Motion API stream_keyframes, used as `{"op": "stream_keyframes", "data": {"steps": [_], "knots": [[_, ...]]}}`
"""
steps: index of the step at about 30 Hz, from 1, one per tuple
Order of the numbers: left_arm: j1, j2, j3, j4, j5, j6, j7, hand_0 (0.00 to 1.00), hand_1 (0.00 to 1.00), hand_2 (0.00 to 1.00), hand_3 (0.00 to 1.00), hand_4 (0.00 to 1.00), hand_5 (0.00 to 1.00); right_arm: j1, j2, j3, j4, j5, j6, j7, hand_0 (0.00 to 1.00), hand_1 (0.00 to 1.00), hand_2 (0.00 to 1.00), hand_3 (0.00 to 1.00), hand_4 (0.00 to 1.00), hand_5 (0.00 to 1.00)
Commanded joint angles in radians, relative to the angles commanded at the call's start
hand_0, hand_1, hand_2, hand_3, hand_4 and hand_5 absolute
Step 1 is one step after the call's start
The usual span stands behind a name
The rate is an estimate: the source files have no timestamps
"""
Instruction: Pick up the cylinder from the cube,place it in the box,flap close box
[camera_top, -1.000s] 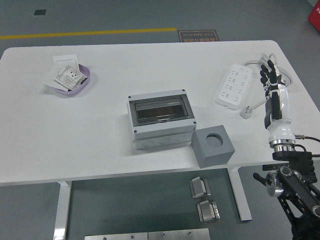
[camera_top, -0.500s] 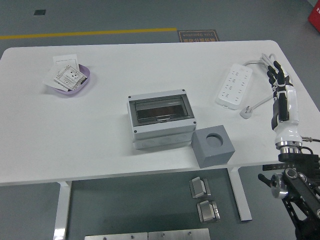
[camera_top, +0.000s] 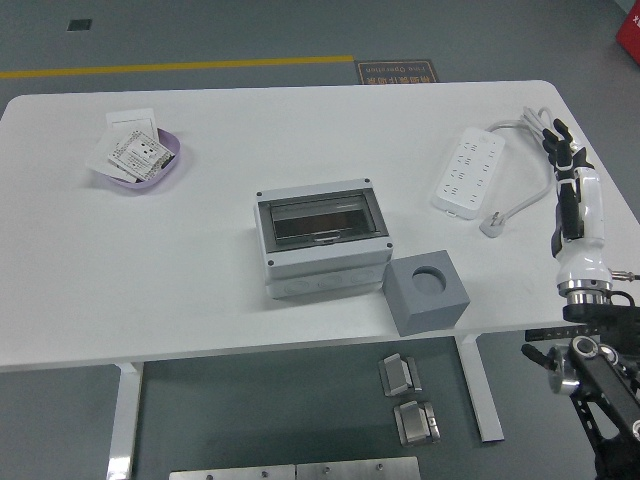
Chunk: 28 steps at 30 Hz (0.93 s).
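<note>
My right hand (camera_top: 563, 148), fingers loosely apart, holds nothing, well away from the matte grey cube (camera_top: 427, 293) with its round hole and the shut, smoky-lidded box (camera_top: 322, 238).

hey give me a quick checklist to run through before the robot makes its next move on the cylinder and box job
1. Cylinder seated in the grey cube: not ok, its round hole looks empty and no cylinder shows anywhere.
2. Box flap closed: ok, the clear cover appears to lie flat over the top.
3. Cylinder inside the box: cannot tell through the dark cover.
4. Right robot hand free: ok, fingers spread and holding nothing, out near the table's right edge.
5. Right hand clear of the power strip and its cable: ok for the strip, but cannot tell for the cable, the hand overlaps it in view and its height does not show.
6. Left robot hand: cannot tell, not in view.
</note>
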Motion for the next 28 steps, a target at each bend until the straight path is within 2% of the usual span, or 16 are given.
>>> {"op": "stream_keyframes", "data": {"steps": [5,6,9,17,24,25,28], "knots": [[-0.017,0.007,0.015,0.0,-0.026,-0.004,-0.004,0.643,0.648,0.576,0.619,0.664,0.333,-0.006,0.004,0.008,-0.007,0.0,0.001,-0.005,0.998,0.907,0.878,0.906,0.998,0.998],[-0.021,0.009,0.018,0.0,-0.033,-0.005,-0.006,0.643,0.661,0.63,0.619,0.664,0.333,-0.005,0.004,0.012,-0.008,0.0,0.0,-0.005,0.998,0.889,0.877,0.938,0.998,0.998],[-0.025,0.013,0.025,0.0,-0.043,-0.007,-0.012,0.643,0.661,0.63,0.619,0.664,0.333,-0.003,0.008,0.018,-0.008,-0.003,-0.001,-0.006,0.998,0.889,0.877,0.938,0.998,0.998],[-0.029,0.014,0.011,0.0,-0.032,-0.004,-0.014,0.645,0.667,0.649,0.624,0.664,0.334,-0.004,0.013,0.025,-0.008,-0.005,0.0,-0.01,0.998,0.877,0.865,0.925,0.998,0.998],[-0.032,0.005,0.001,0.0,-0.025,-0.003,-0.015,0.646,0.658,0.632,0.623,0.663,0.333,-0.01,0.009,0.031,-0.009,0.003,0.001,-0.007,0.998,0.863,0.853,0.911,0.998,0.998],[-0.032,0.004,0.001,0.0,-0.026,-0.003,-0.016,0.646,0.65,0.539,0.622,0.664,0.331,-0.012,0.009,0.032,-0.009,0.005,0.001,-0.006,0.998,0.841,0.845,0.903,0.998,0.998],[-0.031,0.002,0.004,0.0,-0.032,-0.003,-0.017,0.646,0.65,0.539,0.622,0.664,0.331,-0.013,0.01,0.035,-0.01,0.008,0.0,-0.004,0.998,0.841,0.845,0.903,0.998,0.998]]}}
